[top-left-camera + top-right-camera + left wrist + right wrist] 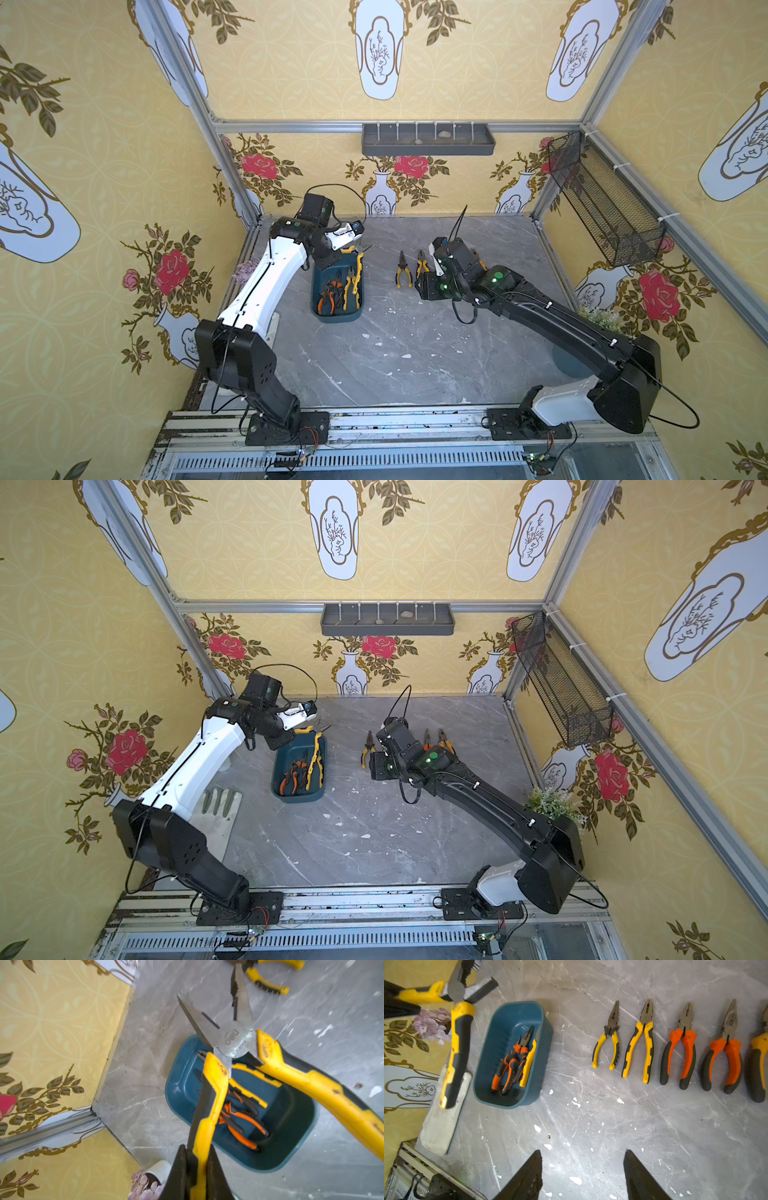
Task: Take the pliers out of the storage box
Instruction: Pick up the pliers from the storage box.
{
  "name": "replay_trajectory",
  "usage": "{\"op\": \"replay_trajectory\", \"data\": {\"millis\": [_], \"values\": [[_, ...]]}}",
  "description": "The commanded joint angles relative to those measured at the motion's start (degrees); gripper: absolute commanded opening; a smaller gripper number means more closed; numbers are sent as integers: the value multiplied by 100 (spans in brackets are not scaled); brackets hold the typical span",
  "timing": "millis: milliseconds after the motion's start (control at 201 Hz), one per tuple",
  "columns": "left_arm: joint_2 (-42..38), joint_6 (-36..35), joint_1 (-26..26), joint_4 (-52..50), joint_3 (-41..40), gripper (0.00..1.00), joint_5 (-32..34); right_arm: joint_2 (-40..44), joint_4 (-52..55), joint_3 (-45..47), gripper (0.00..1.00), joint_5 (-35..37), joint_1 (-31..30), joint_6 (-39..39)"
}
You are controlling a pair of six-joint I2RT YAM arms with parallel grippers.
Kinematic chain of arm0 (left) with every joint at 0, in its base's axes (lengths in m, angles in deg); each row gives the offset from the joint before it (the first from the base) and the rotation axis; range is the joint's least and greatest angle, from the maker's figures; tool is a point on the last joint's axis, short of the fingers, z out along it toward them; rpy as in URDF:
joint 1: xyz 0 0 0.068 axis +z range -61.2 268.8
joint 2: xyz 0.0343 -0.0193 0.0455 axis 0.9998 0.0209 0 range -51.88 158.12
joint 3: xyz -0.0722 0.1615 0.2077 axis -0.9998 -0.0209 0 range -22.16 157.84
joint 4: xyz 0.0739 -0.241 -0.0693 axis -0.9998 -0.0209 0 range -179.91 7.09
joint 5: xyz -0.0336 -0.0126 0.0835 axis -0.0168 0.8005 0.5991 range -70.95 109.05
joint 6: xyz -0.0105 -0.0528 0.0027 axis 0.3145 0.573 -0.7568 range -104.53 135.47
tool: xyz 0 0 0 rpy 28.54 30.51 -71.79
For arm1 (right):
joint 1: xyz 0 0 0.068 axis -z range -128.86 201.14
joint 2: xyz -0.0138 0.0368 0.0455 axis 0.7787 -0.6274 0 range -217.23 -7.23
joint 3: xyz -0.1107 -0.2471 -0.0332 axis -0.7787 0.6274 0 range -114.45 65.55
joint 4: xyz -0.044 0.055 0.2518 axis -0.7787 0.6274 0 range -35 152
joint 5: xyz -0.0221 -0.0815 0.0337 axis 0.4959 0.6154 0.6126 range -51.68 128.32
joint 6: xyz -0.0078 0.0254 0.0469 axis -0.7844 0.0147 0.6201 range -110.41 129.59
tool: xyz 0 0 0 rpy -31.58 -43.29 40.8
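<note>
Over the near tabletop (591, 1115), R pincer (582, 1151) hangs jaws apart, empty, by a row of pliers (639, 1043). Further back, box (295, 1147) w/ more pliers (512, 1064) inside. Above its far end, L pincer (197, 1153) is clenched on one handle of big pliers (234, 1043).

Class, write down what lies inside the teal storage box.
Two orange-and-black pliers and one yellow-handled pair lie in the storage box. Whatever lies beneath them is covered and cannot be seen.
</note>
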Motion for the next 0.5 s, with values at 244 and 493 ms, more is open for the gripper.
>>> {"op": "replay_trajectory", "data": {"millis": [244,493], "values": [[-1930,2469,-1410,2578,-2699,0,1031,-1068,1328,-1872,70,-515,451,696],[-1814,3453,-2329,3477,-3350,0,2777,-2278,2662,-3755,72,-544,153,2081]]}}
